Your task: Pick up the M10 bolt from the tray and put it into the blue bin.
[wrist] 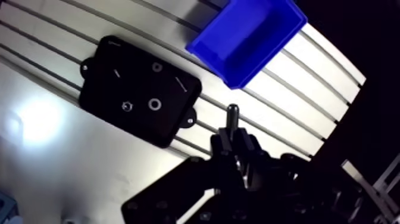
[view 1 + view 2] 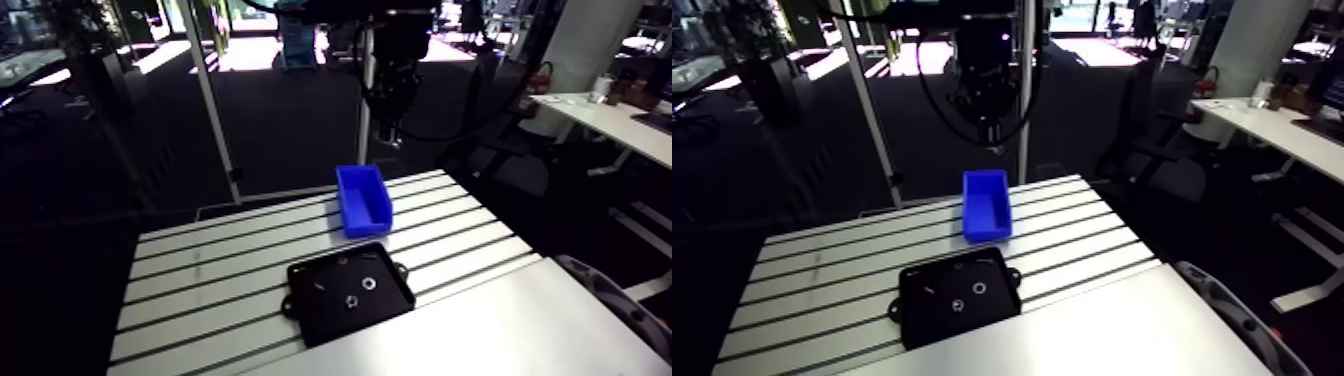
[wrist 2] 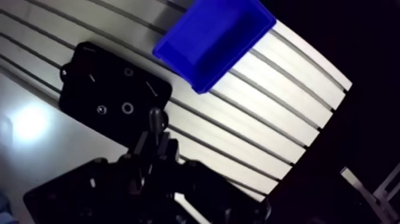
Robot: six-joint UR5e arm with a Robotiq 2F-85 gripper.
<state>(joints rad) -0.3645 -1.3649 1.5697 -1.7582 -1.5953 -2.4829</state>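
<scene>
In the wrist view my gripper (image 1: 232,136) is shut on a dark bolt (image 1: 232,114), whose rounded end sticks out past the fingertips. It hangs high above the slotted table, between the black tray (image 1: 101,59) and the blue bin (image 1: 250,36), over bare table. The bin looks empty. In the arm view the gripper (image 2: 390,125) hangs well above the table, and the black tray (image 2: 310,315) lies in front of the bin.
Small parts lie in the tray: two ring-shaped pieces (image 1: 155,105) (image 1: 127,106), a smaller one (image 1: 156,67) and two thin pins (image 1: 186,85). A white sheet (image 2: 520,330) covers the table's near side. The table's edge runs just beyond the bin.
</scene>
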